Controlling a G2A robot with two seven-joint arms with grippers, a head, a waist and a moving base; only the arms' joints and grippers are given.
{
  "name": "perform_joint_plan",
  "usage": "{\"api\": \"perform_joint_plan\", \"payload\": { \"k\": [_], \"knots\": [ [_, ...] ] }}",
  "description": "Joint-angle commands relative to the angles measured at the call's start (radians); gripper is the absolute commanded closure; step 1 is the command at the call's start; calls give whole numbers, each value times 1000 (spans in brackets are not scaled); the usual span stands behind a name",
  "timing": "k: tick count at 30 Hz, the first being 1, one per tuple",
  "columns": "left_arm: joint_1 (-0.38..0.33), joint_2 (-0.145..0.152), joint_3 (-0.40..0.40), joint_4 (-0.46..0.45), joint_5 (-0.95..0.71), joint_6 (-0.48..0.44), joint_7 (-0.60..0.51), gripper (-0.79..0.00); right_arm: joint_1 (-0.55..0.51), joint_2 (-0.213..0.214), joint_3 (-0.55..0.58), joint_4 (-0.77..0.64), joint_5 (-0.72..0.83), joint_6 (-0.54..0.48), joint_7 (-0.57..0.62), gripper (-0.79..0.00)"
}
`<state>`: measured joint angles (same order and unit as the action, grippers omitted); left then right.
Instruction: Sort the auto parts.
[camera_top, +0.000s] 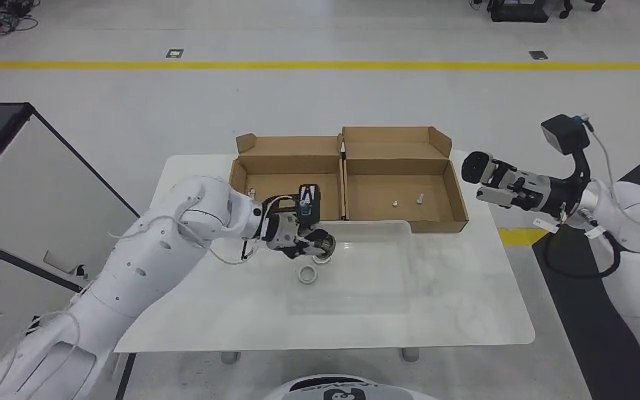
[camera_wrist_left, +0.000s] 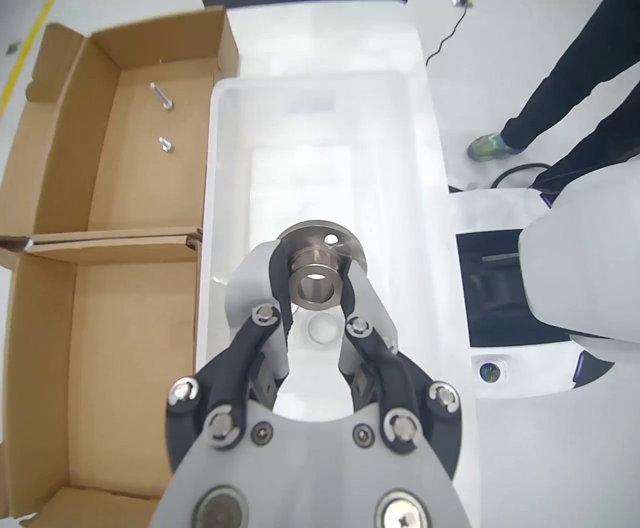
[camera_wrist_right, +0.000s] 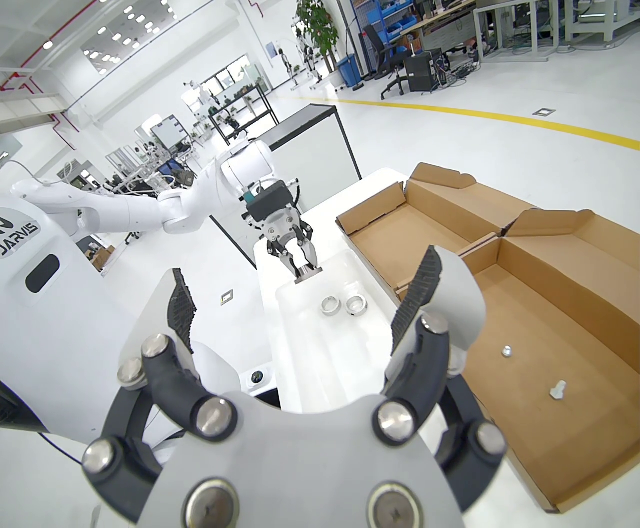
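The left gripper (camera_wrist_left: 314, 286) is pinched tight on a metal bushing (camera_wrist_left: 311, 231). Its fingers grip the sleeve part and the flange points down at the white tray (camera_wrist_left: 320, 165). In the right wrist view it hangs over the tray's end on the left arm's side. The flange is well off the tray floor.

A ring (camera_wrist_right: 330, 306) and a second ring (camera_wrist_right: 356, 304) lie side by side in the tray, near the bushing.

Behind the tray are two cardboard boxes, touching each other: the left box (camera_wrist_left: 125, 350) and the right box (camera_wrist_left: 130, 175). The right box has a long bolt (camera_wrist_left: 162, 95) and a short bolt (camera_wrist_left: 166, 144) lying on its floor, a bit apart.

The right gripper (camera_top: 478, 178) has its fingers spread wide. It's up in the air past the table (camera_top: 470, 290) edge on the right, just beside the right box.
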<state>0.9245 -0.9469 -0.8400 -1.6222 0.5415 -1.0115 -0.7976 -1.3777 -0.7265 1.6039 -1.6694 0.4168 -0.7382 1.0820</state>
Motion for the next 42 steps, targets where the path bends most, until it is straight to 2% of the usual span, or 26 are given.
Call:
{"api": "perform_joint_plan", "payload": {
  "k": [1, 10, 17, 23, 31, 32, 38, 42],
  "knots": [
    [11, 11, -18, -18, -13, -1, 44, 0, 0, 0, 0, 0, 0, 0, 0, -785],
    [10, 58, -27, -72, -46, -1, 272, 0, 0, 0, 0, 0, 0, 0, 0, -785],
    [-12, 105, 9, -124, 18, -1, 547, 0, 0, 0, 0, 0, 0, 0, 0, -785],
    [-38, 155, 81, -137, 211, -1, 912, 0, 0, 0, 0, 0, 0, 0, 0, -785],
    [-92, 238, 200, -48, 665, -1, 1579, 0, 0, 0, 0, 0, 0, 0, 0, -785],
    [-97, 246, 211, -39, 705, -1, 1606, 0, 0, 0, 0, 0, 0, 0, 0, -785],
    [-96, 280, 200, -50, 701, -1, 1606, 0, 0, 0, 0, 0, 0, 0, 0, -785],
    [-96, 280, 200, -50, 701, -1, 1606, 0, 0, 0, 0, 0, 0, 0, 0, -785]
  ]
}}
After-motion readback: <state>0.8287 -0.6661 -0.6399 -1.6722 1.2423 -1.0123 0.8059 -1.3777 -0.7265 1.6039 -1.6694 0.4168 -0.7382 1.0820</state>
